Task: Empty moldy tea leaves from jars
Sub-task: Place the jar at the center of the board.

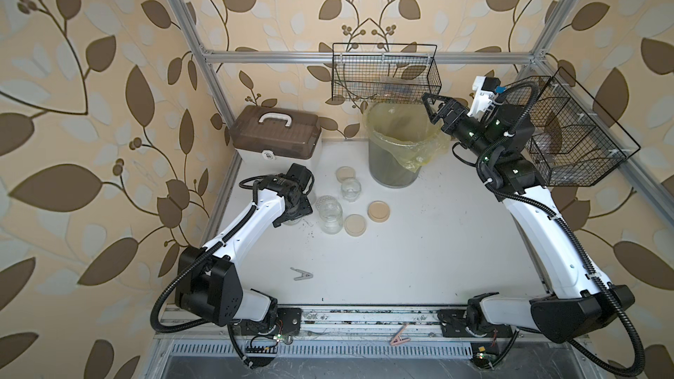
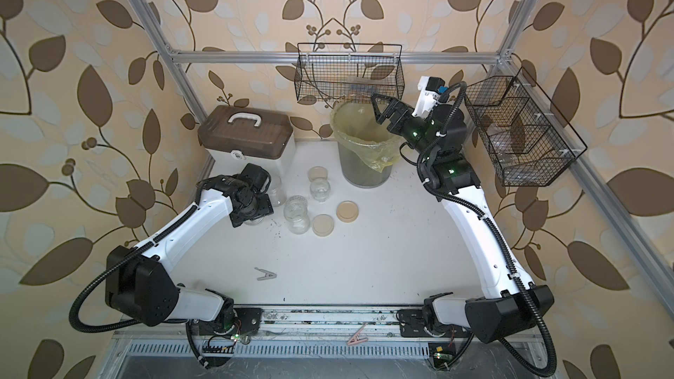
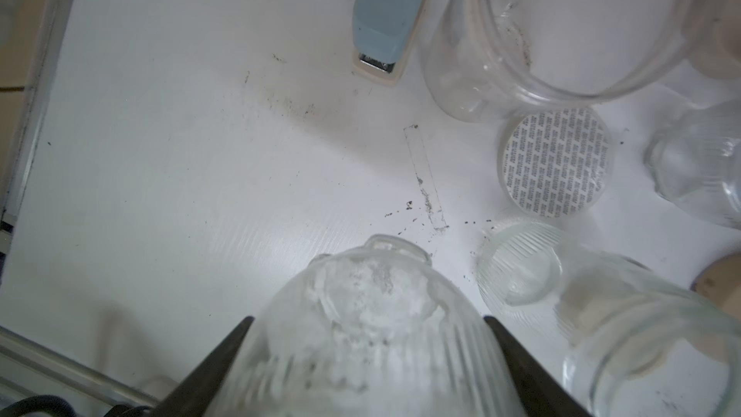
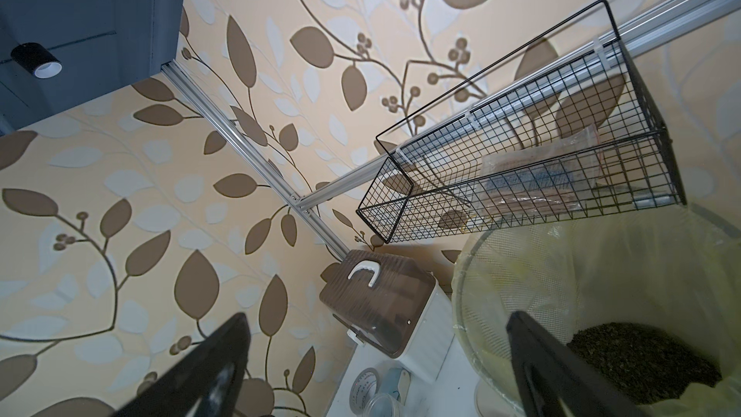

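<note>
**Ribbed jar point(image 3: 375, 338) in left hand point(image 3: 369, 319); right hand point(image 4: 379, 316) wide at bin point(image 1: 392, 173)**

Find left hand closed on the ribbed jar, one finger on each side, jar base pointing out past the fingertips toward the desk point(image 3: 160, 154). Cannot tell contact with the desk. See pale film and a few dark specks on that base.

Count three more jars just beyond the left fingertips, glass clear right through: wide smooth jar point(image 3: 561, 34), tall ribbed jar point(image 3: 641, 334), short jar point(image 3: 701, 166). Note dotted lid point(image 3: 555, 162) flat on the desk among them, with dark crumbs point(image 3: 409, 206) between it and the left fingertips.

Log beige lid point(image 1: 345, 173) just beside the short jar, beige lid point(image 1: 355, 225) just beside the tall ribbed jar, and beige lid point(image 1: 378, 211) near that one. Place all three on the side of the jars away from the left hand.

Find right hand raised at the bin's rim, jaws spread wide, gripping nothing. Locate moldy tea leaves point(image 4: 641, 359) as a dark crumbly heap at the bottom of the yellow-lined bin, below and just past the right fingertips.
</note>
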